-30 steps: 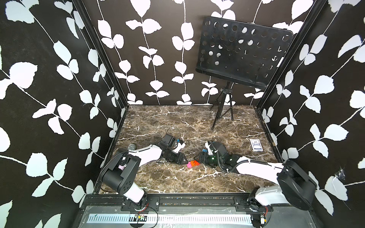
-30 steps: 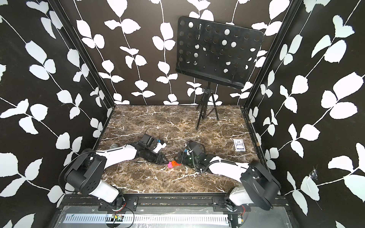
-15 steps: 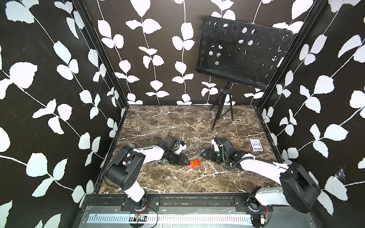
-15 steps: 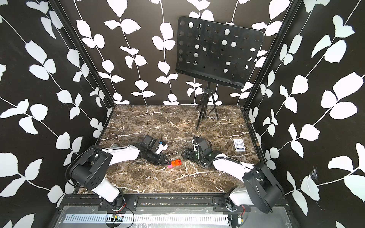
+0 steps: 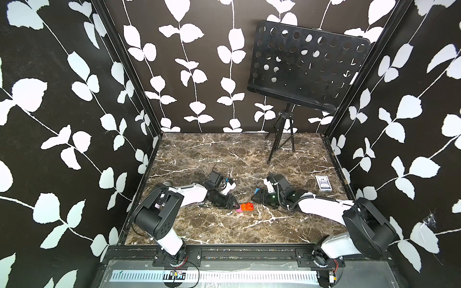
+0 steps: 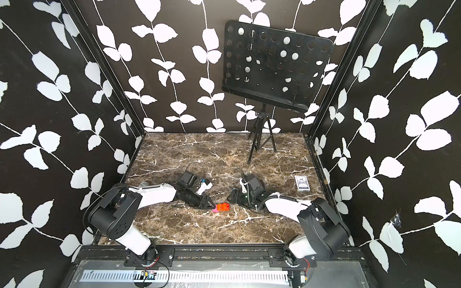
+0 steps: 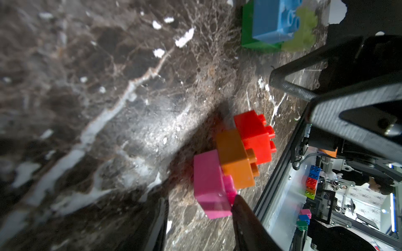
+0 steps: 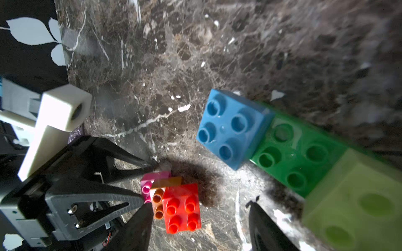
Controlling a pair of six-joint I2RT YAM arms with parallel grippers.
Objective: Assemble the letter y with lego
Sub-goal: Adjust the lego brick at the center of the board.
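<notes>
Left end effector [image 8: 147,181] narrowed, flanking pink lego [image 7: 206,184]

Top views overhead, wrists close (sharing lego [image 7: 232,160])

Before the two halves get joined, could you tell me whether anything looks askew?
Yes: the stem is stepped. Its pink brick, orange brick and red-orange brick each sit offset sideways rather than stacked flush.
</notes>
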